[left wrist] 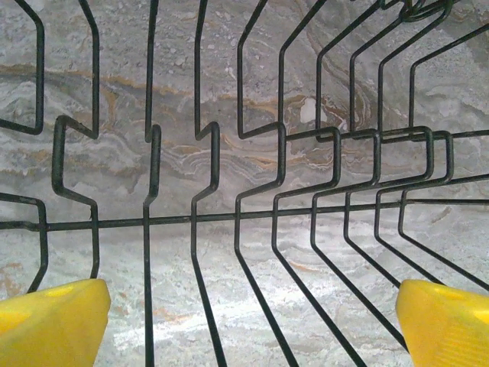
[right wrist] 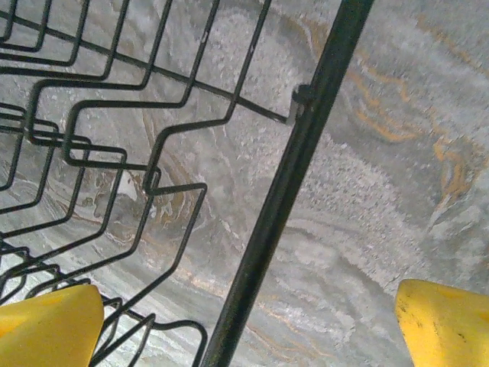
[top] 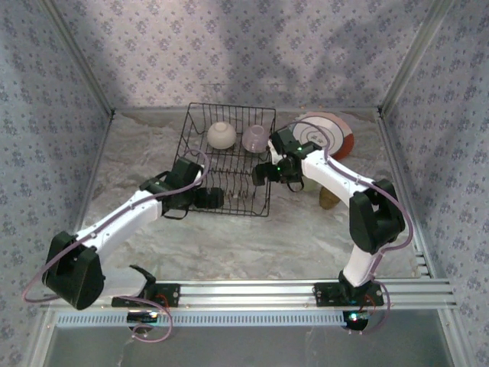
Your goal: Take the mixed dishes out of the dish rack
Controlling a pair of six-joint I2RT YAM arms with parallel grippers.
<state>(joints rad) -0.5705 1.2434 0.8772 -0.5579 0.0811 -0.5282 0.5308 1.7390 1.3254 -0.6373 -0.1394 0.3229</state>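
Dish rack [top: 229,164]: counter [top: 252,237] 12 o'clock, cream bowl [top: 221,135] and lavender bowl [top: 254,138] at far end, domed, maybe inverted. Plates [top: 336,134] stacked at rack's 2 o'clock, likely unloaded. Brownish cup [top: 330,199] half hidden behind right arm. Left pincer [top: 208,198] at rack's 7 o'clock, right pincer [top: 263,172] at 4 o'clock, spread unclear here.
Left wrist: yellow fingertips [left wrist: 53,325] wide apart, bare prongs [left wrist: 206,176] between.
Right wrist: fingertips [right wrist: 50,329] apart, straddling rim wire [right wrist: 283,199], gripping nothing.
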